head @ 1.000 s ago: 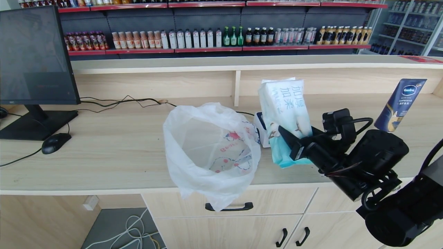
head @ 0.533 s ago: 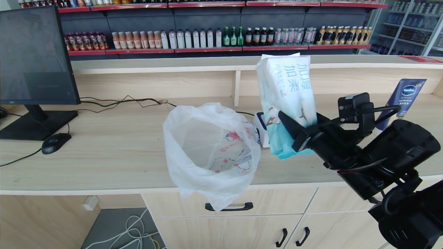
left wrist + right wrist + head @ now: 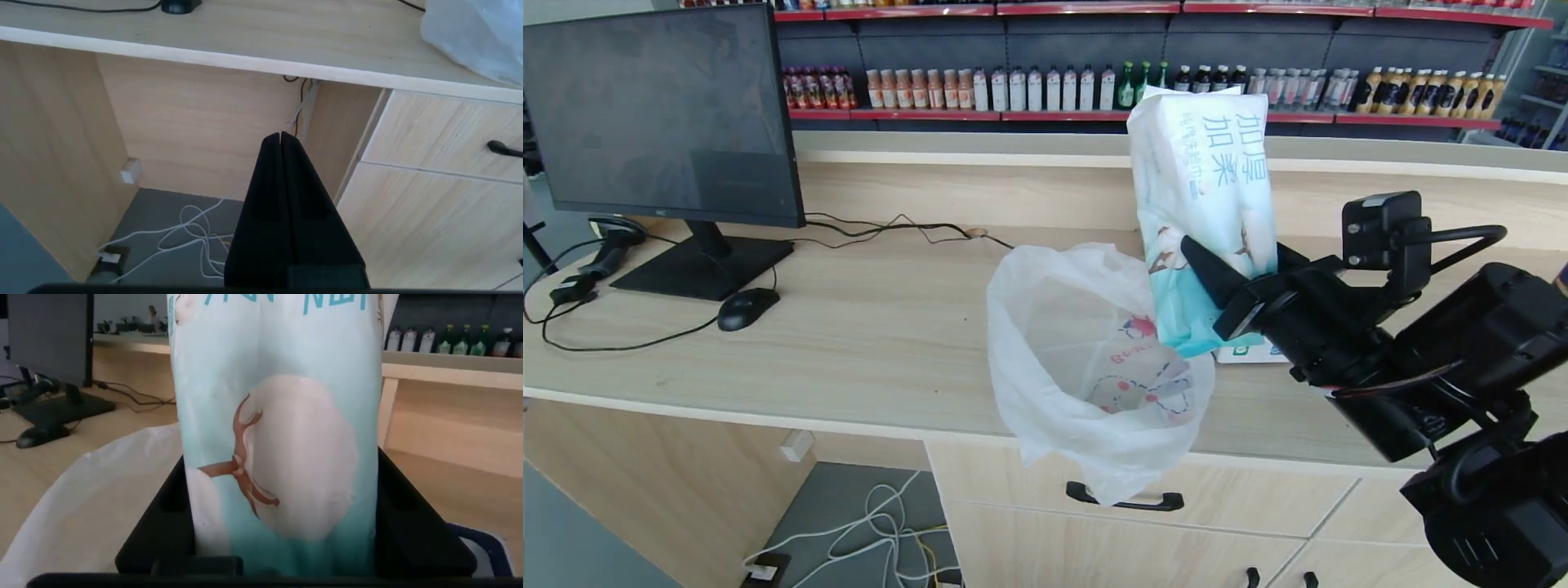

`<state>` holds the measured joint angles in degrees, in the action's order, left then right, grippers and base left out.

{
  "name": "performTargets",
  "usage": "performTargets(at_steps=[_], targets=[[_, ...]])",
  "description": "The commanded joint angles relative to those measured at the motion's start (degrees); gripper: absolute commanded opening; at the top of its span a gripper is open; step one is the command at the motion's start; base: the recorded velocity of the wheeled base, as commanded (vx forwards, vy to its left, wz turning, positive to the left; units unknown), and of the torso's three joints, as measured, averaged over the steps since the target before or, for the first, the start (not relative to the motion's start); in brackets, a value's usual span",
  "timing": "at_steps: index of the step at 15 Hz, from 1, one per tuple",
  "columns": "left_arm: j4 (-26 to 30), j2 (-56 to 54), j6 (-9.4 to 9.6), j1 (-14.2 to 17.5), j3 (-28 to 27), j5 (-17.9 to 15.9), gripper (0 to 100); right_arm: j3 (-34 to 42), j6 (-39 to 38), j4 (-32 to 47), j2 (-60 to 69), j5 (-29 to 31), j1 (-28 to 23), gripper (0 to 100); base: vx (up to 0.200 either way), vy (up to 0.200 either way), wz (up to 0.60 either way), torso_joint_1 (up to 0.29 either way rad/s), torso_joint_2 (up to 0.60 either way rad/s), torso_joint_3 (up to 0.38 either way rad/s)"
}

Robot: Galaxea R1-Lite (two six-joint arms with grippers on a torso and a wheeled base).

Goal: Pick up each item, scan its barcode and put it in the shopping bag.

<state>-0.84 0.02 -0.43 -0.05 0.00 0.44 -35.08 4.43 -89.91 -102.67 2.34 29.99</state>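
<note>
Right end effector (image 3: 1230, 247) clamped on the low end of pack (image 3: 1205, 163). Pack upright in air, just right of bag (image 3: 1045, 343) rim. Left end effector (image 3: 282, 143) closed, empty, below tabletop (image 3: 890, 327) edge. Risk: low grip lets pack tilt, limp bag mouth folds, pack lands outside.

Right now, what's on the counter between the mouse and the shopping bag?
Nothing: bare counter between mouse and shopping bag, per the head view.
</note>
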Motion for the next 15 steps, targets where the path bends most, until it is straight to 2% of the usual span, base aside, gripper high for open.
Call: performTargets(at_steps=[1,2,4,8,12,15], targets=[[0.0,0.0,-0.01,0.0,0.0,0.0,0,-1.2,0.0,-0.1,0.3,-0.1,0.1,0,0.000,0.000,0.60,-0.007,0.00,0.002],[0.0,0.0,-0.01,0.0,0.0,0.0,0,-1.0,0.0,-0.1,0.4,0.0,0.1,0,0.000,0.000,0.60,-0.002,0.00,0.002],[0.0,0.0,-0.01,0.0,0.0,0.0,0,-0.9,0.4,-0.1,0.5,0.8,-0.3,0,0.000,0.000,0.00,0.000,0.00,0.000],[-0.2,0.0,-0.01,0.0,0.0,0.0,0,-1.3,-0.2,-0.1,-0.7,8.6,1.3,0,0.000,0.000,0.00,0.000,0.00,0.000],[-0.4,0.1,0.08,0.0,0.0,0.0,0,-3.3,-2.9,-0.1,-4.6,20.7,6.6,0,0.000,0.000,0.00,0.000,0.00,0.000],[-0.3,0.1,0.16,0.0,0.0,0.0,0,-1.9,-4.7,-0.1,-7.0,23.5,6.6,0,0.000,0.000,0.00,0.000,0.00,0.000]])
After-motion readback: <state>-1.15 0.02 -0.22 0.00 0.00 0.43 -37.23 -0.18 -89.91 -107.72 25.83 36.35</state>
